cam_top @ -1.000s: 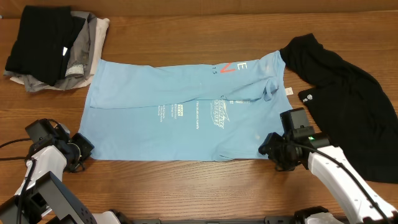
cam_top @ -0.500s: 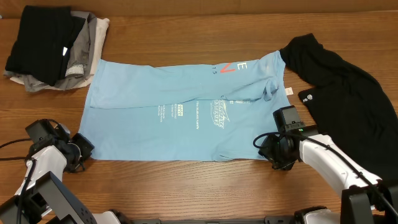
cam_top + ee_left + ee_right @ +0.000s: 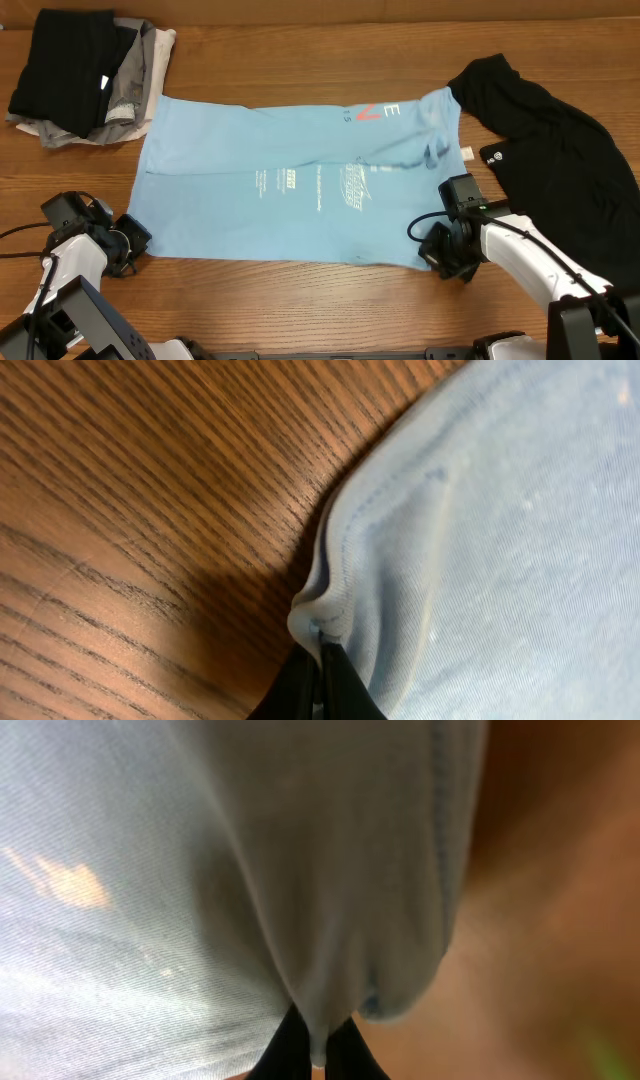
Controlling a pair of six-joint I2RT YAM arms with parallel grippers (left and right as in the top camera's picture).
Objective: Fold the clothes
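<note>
1. T-shirt point(image 3: 290, 200), light blue, lies flat on the worktop point(image 3: 300, 60). Its near hem runs from one gripper across to the other.
2. Change over the last second: the right gripper point(image 3: 436, 256) has drawn back toward the near edge, taking its corner of the shirt along. The creased flap ahead of it now lies flatter. The white lettering point(image 3: 350, 188) has slid a little toward it.
3. Left gripper point(image 3: 128, 248): no move noted, and the corner on its side has stayed put.
4. Both grippers are closed on the shirt.
   - Left wrist view: the black fingertips point(image 3: 303, 688) pinch the stitched hem point(image 3: 335, 550) right at the corner.
   - Right wrist view: the fingertips point(image 3: 285, 1055) clamp a gathered fold of blue cloth, which fans out ahead of them.
5. Reading: this looks like a tensioning pull to take out wrinkles. At least one fold seems to be made already, so the task is past its start.
6. Materials:
   - The shirt is a thin, fine-ribbed knit, limp, and it bunches at each pinch. The hem shows rows of stitching.
   - The worktop is matte brown wood grain.
7. A black garment point(image 3: 560, 180) lies crumpled just outboard of the right gripper. It carries a small white round logo point(image 3: 497, 155).
8. A pile point(image 3: 80, 80) of dark and grey clothes sits well beyond the left gripper, at the far side.
</note>
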